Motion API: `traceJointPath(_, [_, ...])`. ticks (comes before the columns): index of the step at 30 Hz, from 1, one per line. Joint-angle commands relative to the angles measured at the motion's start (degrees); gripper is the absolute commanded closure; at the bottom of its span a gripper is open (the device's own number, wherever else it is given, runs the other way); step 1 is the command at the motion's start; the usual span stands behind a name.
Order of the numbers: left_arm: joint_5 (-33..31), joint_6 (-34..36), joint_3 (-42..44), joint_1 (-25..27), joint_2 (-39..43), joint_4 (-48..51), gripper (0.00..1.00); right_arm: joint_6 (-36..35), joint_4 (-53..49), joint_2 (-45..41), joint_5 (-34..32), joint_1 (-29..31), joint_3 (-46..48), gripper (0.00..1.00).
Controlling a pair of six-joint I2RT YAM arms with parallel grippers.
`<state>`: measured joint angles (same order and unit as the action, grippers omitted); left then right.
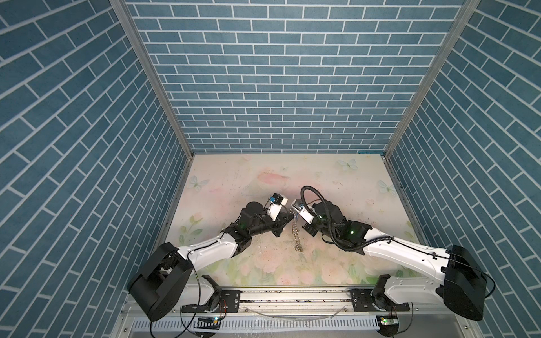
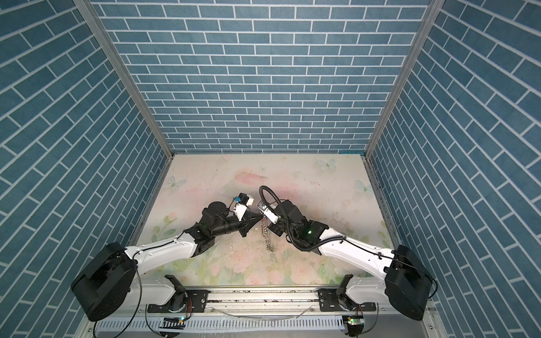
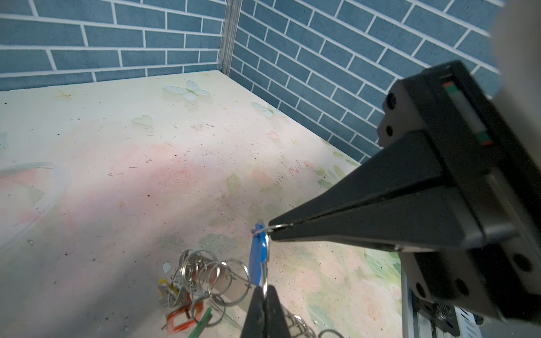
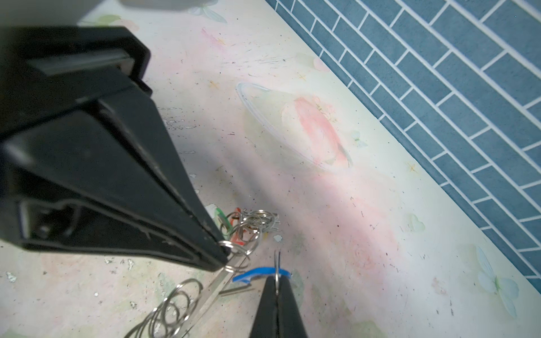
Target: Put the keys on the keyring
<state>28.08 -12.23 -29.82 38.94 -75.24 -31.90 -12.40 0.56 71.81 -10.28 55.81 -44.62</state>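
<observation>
Pale flowery bench (image 1: 336, 181); mid-frame, left jaws pinch the silver chain-of-rings keyring (image 1: 296, 237), right jaws pinch the ring on the blue-tagged key (image 3: 258, 260).

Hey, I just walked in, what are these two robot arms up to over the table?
Both arms meet above the middle of the table. The left gripper is shut on a split ring of the chain of rings, which hangs down toward the table. The right gripper is shut on the small ring of the blue key, held close beside it. Other keys with red, green and yellow tags lie bunched below.
</observation>
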Motion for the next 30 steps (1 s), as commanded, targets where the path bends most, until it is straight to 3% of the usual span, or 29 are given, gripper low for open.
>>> traceJointPath(1, [-0.65, -0.17, 0.46, 0.35, 1.33, -1.31, 1.0, 0.11, 0.08, 0.17, -0.45, 0.0, 0.58, 1.0])
traceJointPath(17, [-1.63, -1.39, 0.23, 0.26, 0.69, -2.94, 1.0, -0.08, 0.33, 0.64, 3.78, 0.08, 0.67, 1.0])
traceJointPath(21, [-1.36, -1.48, 0.19, 0.26, 0.71, -2.73, 1.0, -0.38, 0.65, 0.41, 7.56, 0.0, 1.11, 1.0])
traceJointPath(30, [-0.69, -1.48, -0.08, 0.17, 0.79, -2.14, 1.0, -0.84, 0.06, 0.5, 3.77, 0.05, 1.37, 1.0])
